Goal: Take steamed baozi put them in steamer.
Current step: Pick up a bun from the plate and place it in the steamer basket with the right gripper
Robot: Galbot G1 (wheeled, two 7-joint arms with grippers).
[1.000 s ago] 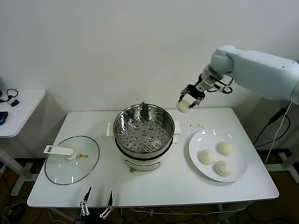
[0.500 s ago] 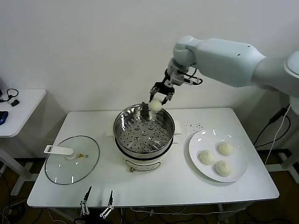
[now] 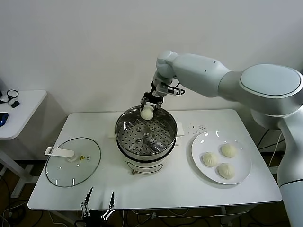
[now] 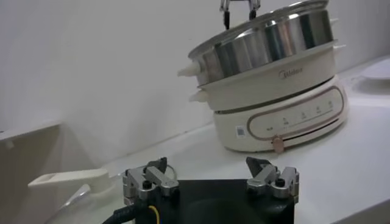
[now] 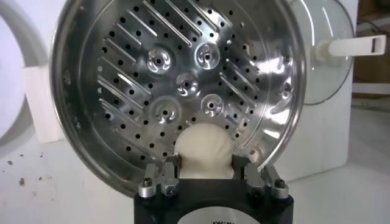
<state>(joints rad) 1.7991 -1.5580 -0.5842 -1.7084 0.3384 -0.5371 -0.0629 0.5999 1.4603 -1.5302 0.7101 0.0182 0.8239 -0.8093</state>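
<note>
Over the far rim of the steamer (image 3: 146,131), the right gripper (image 3: 149,105) clasps one steamed baozi (image 3: 147,113) between its fingers, held above the perforated floor, seemingly so it can be lowered inside. Three more baozi (image 3: 219,161) wait on the white plate (image 3: 199,153) to the right. The left gripper (image 4: 210,176) rests spread and empty at the table's near edge, beside the glass lid (image 3: 73,161).

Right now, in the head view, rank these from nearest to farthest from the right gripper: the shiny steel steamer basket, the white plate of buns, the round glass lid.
1. Shiny steel steamer basket, directly beneath the right gripper, which holds a bun.
2. White plate, on the robot's right.
3. Round glass lid, front left.
</note>
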